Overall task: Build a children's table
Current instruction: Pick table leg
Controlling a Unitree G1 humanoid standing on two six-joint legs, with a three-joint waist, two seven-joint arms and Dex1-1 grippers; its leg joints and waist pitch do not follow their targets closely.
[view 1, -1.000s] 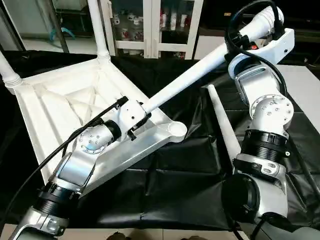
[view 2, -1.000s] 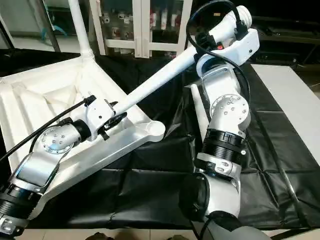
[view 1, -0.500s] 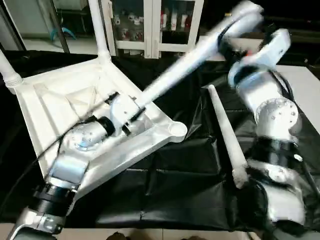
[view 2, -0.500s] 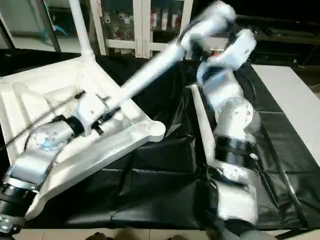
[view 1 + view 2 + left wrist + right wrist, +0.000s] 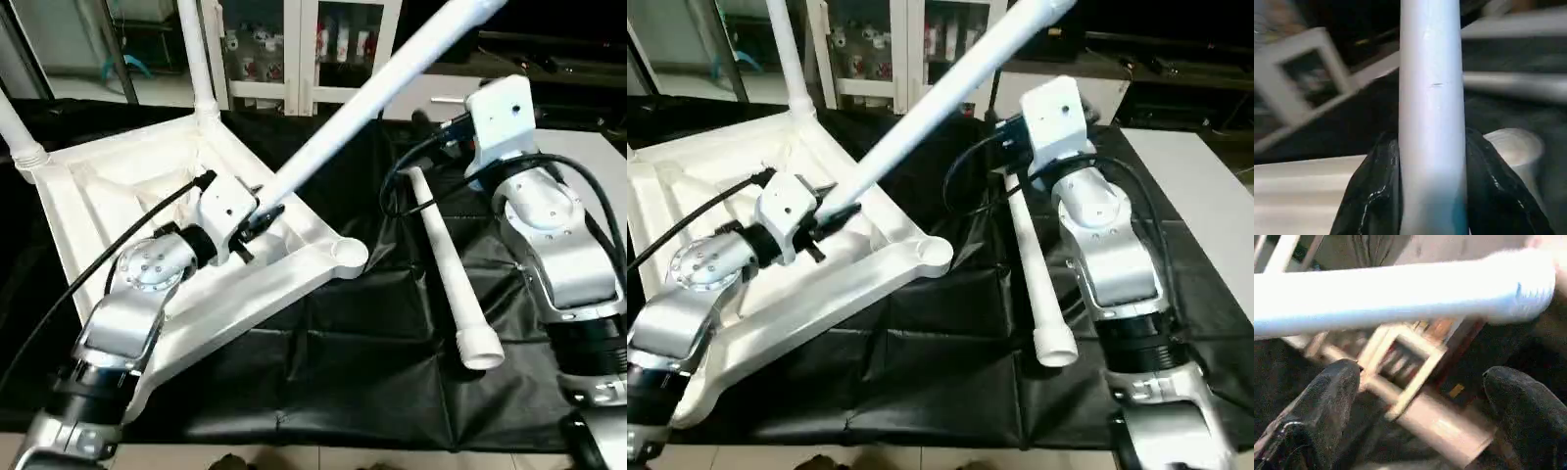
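The white tabletop [image 5: 118, 201] lies upside down on the left, ribbed side up. Two legs [image 5: 196, 54] stand upright in its far corner sockets. The near right socket [image 5: 348, 257] holds nothing. My left gripper [image 5: 257, 211] is shut on a third long white leg [image 5: 377, 88], which slants up to the right over the tabletop. In the left wrist view that leg [image 5: 1431, 98] sits between the black fingers [image 5: 1376, 196]. My right gripper [image 5: 1420, 377] is open just below the leg's [image 5: 1400, 289] upper part, touching nothing. A fourth leg [image 5: 446, 264] lies on the cloth.
A black cloth [image 5: 372, 362] covers the work surface. A white glass-door cabinet [image 5: 313, 44] stands behind it. My right forearm [image 5: 563, 255] reaches along the right side, beside the lying leg. A pale surface [image 5: 598, 157] lies at the far right.
My right gripper has opened and let go of the slanted leg's upper end, and the right hand has turned. The leg now tilts steeper, held by the left gripper alone.
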